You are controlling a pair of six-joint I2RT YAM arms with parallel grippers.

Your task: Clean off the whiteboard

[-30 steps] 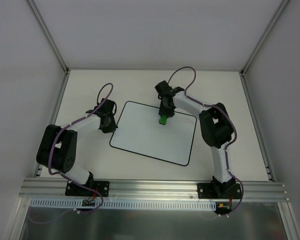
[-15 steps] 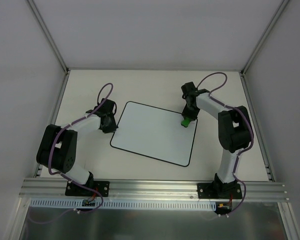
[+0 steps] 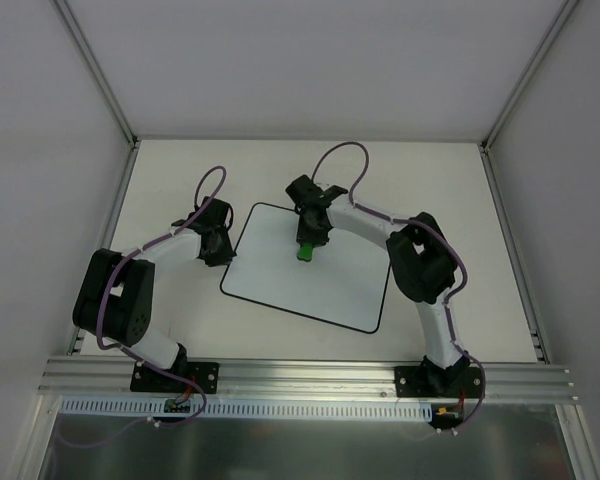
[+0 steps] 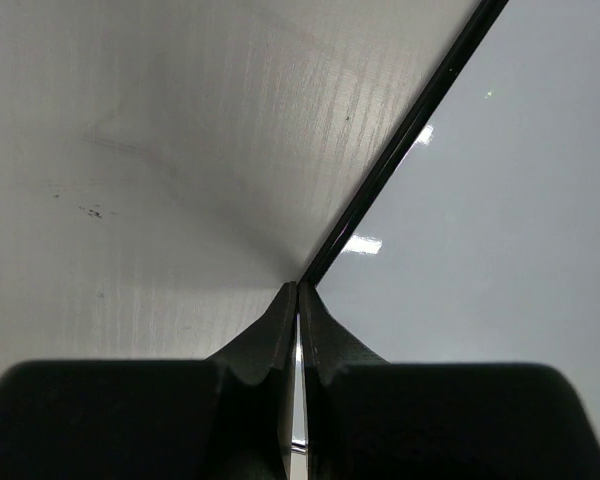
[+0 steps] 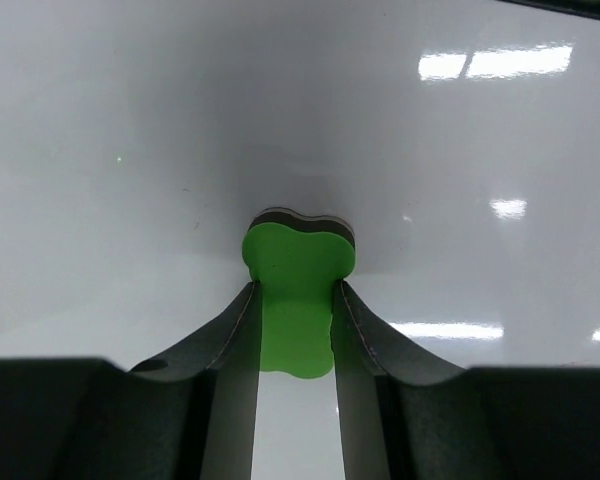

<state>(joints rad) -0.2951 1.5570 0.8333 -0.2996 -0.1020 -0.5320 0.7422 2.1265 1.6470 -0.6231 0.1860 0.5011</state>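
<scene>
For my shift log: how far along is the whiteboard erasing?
Done: the whiteboard shows no marks. In hand: the right gripper holds the green eraser against it; the left gripper, shut, sits at its edge. Left: perhaps only final passes.

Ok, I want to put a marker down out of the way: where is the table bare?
The table is bare along the back, between whiteboard and rear wall, and along the front, between whiteboard and rail. Crowded: the whiteboard's left edge, where the left gripper sits, and its far part, under the right gripper holding the eraser.
</scene>
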